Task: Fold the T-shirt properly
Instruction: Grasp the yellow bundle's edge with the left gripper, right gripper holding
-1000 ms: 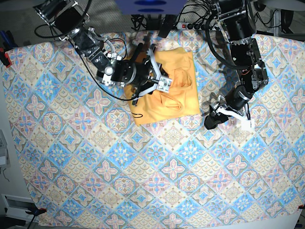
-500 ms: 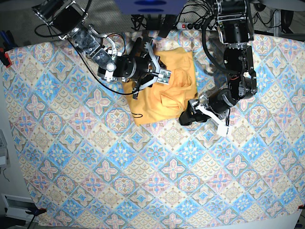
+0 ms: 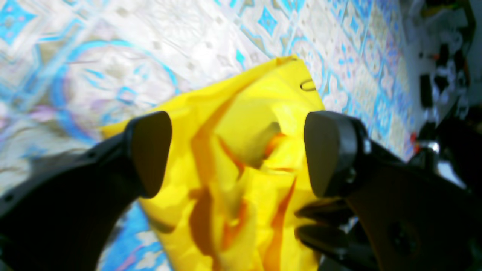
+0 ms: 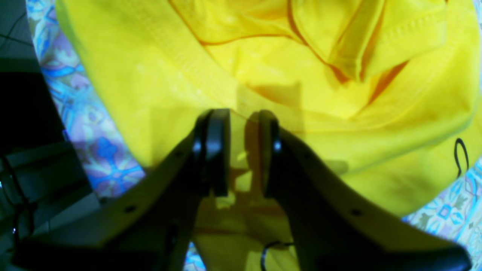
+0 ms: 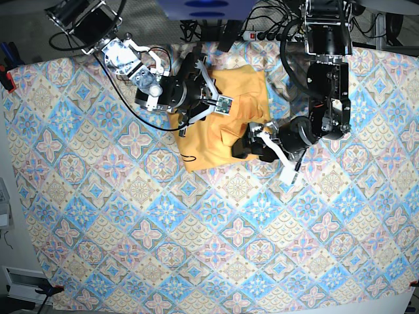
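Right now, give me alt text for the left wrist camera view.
The open left gripper hovers with its two dark fingers apart on either side of a crumpled yellow T-shirt, which lies on a blue-and-pink patterned tablecloth.

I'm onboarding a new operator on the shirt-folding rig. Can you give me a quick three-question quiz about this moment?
1. True or false: the left gripper has its jaws spread wide, with the T-shirt showing between them.
2. On which side of the base view does the right gripper work? A) left B) right C) bottom centre
3. Fill in: the T-shirt lies on a patterned ____.

Key
1. True. In the left wrist view the two pads stand far apart and do not pinch the fabric.
2. A. It comes in from the upper left, over the shirt's upper left part.
3. tablecloth, with blue and pink tile shapes.
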